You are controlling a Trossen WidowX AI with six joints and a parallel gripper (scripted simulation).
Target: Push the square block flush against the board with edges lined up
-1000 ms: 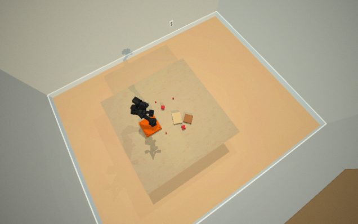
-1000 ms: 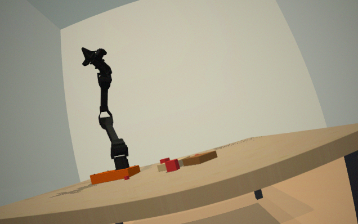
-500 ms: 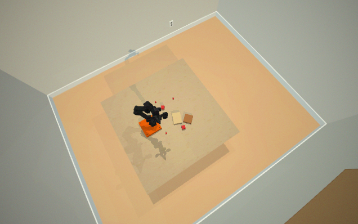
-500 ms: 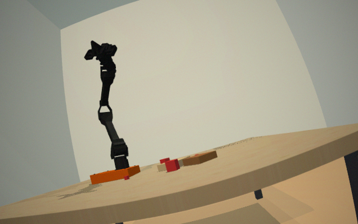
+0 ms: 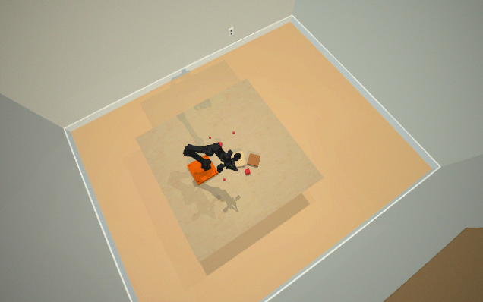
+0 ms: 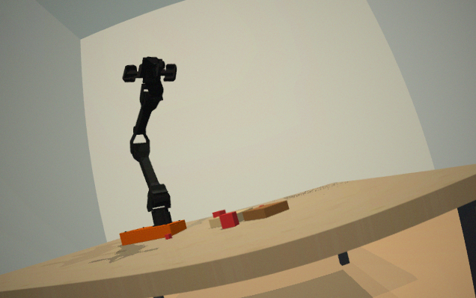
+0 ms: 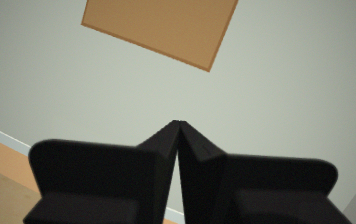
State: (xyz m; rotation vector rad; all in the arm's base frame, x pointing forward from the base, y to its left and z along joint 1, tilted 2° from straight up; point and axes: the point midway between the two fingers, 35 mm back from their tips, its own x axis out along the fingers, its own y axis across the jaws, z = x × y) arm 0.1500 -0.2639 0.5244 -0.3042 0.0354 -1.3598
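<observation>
The brown square block point(image 5: 254, 160) point(image 6: 258, 213) lies flat on the table. The cream board point(image 5: 241, 162) point(image 6: 214, 223) lies beside it, partly covered by the arm in the top view and by a red cube in the exterior view. Their facing sides are not parallel: a wedge-shaped gap is wide at one end and narrow at the other. Whether the near corners touch is too small to tell. My gripper point(image 5: 236, 169) point(image 6: 151, 64) point(image 7: 178, 126) is shut and empty, high above the table, away from both parts. Neither part shows in the wrist view.
A red cube point(image 5: 247, 171) point(image 6: 228, 220) lies close to the block and board. Another red cube point(image 5: 219, 144) point(image 6: 218, 213) lies on the board's other side. Small red cubes point(image 5: 224, 179) point(image 5: 209, 137) point(image 5: 233, 133) lie around. The arm stands on an orange base point(image 5: 197, 176) point(image 6: 146, 234).
</observation>
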